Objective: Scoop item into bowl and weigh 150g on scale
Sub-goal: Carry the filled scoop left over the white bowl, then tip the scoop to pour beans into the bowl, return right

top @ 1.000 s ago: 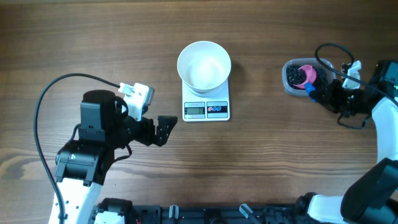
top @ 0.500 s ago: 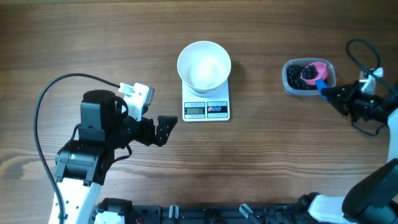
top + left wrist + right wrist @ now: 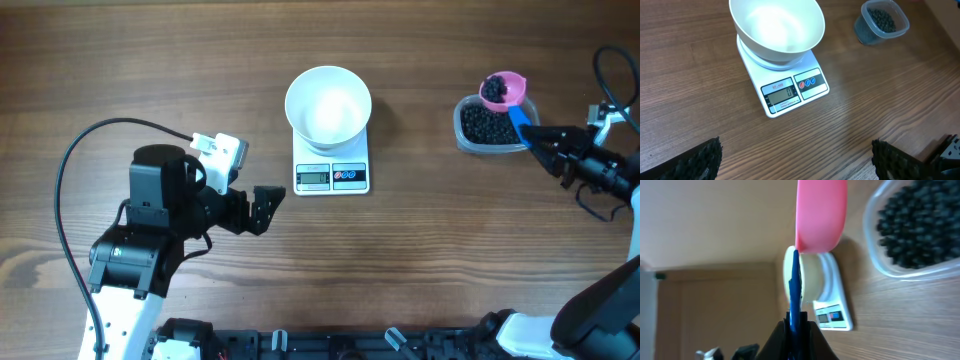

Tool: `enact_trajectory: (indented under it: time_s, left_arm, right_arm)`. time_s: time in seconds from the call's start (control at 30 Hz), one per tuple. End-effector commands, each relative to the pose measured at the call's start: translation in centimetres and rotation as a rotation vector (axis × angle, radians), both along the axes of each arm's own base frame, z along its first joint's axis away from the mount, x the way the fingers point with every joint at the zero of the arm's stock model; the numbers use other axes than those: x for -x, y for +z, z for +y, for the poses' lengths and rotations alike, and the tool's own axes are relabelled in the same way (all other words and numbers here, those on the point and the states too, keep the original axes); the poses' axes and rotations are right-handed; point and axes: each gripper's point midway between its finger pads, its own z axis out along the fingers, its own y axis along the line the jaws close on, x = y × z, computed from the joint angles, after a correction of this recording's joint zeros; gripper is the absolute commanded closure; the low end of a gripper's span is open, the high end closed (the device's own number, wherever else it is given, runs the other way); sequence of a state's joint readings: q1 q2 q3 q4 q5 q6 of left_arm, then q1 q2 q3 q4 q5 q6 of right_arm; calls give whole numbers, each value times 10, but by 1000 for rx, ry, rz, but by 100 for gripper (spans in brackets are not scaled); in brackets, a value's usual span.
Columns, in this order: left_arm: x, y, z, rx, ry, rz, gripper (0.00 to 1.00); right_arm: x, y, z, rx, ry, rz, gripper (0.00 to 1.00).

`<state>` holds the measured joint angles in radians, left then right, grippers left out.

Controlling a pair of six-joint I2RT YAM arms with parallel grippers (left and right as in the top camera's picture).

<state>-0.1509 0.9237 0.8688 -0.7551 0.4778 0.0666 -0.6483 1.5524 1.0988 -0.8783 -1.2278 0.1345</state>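
Right side of the table: right gripper [image 3: 533, 135] shut tight on the blue handle [image 3: 520, 122] of a small pink scoop [image 3: 502, 90], jaws pinched together around the thin handle in the right wrist view. Scoop cup pointing away from the arm, loaded with a dark clump of black beads [image 3: 493, 89]. From overhead, cup over the far rim of the clear plastic tub [image 3: 462, 130]. In the wrist view, cup apart from the tub's edge. More of the same beads heaped loose inside the tub, covering its floor.

Middle of the table: white kitchen scale [image 3: 318, 179], grey display and three small round buttons, one red and two blue, along its near edge. A single digit on the display, too small to read for sure. Round white bowl [image 3: 328, 103] resting on the scale's platform, upright, plain white inside, well apart from the tub and the scoop.

Left side: left gripper [image 3: 796, 152] spread fully wide, nothing between its fingers, nothing touched. Dark ribbed fingertips [image 3: 700, 160] at the bottom corners of the left wrist view, aimed toward the scale, near it but clear of it. Black cable [image 3: 70, 160] looping over the wood behind the left arm.
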Motion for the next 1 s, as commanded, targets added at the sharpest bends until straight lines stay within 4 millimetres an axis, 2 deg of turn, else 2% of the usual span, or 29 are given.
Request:
enact_trajectory:
  time_s: [0.0, 0.07, 0.3, 0.5, 0.6, 0.7, 0.8, 0.9, 0.97]
  left_arm:
    - [1, 1, -4, 11, -20, -2, 0]
    - [1, 1, -4, 11, -20, -2, 0]
    - [1, 1, -4, 11, -20, -2, 0]
    - [1, 1, -4, 11, -20, -2, 0]
    - [1, 1, -4, 11, -20, -2, 0]
    - [1, 1, -4, 11, -20, -2, 0]
    - [1, 1, -4, 11, -20, -2, 0]
    - [1, 1, -4, 11, -20, -2, 0]
    - [1, 1, -4, 11, -20, -2, 0]
  right_arm:
    - [-1, 13, 32, -113, 103, -56, 96]
    - [-4, 14, 51, -106, 162, -66, 96]
    - [-19, 26, 143, -96, 416, -124, 96]
    - [-37, 17, 209, 88, 483, -194, 96]
    - [-40, 1, 230, 232, 481, -218, 95]
    - [-43, -18, 238, 388, 463, -217, 96]
    - [-46, -21, 244, 490, 479, -273, 96]
    - [-51, -28, 243, 675, 474, -303, 96]
    - [-52, -24, 250, 748, 500, -354, 96]
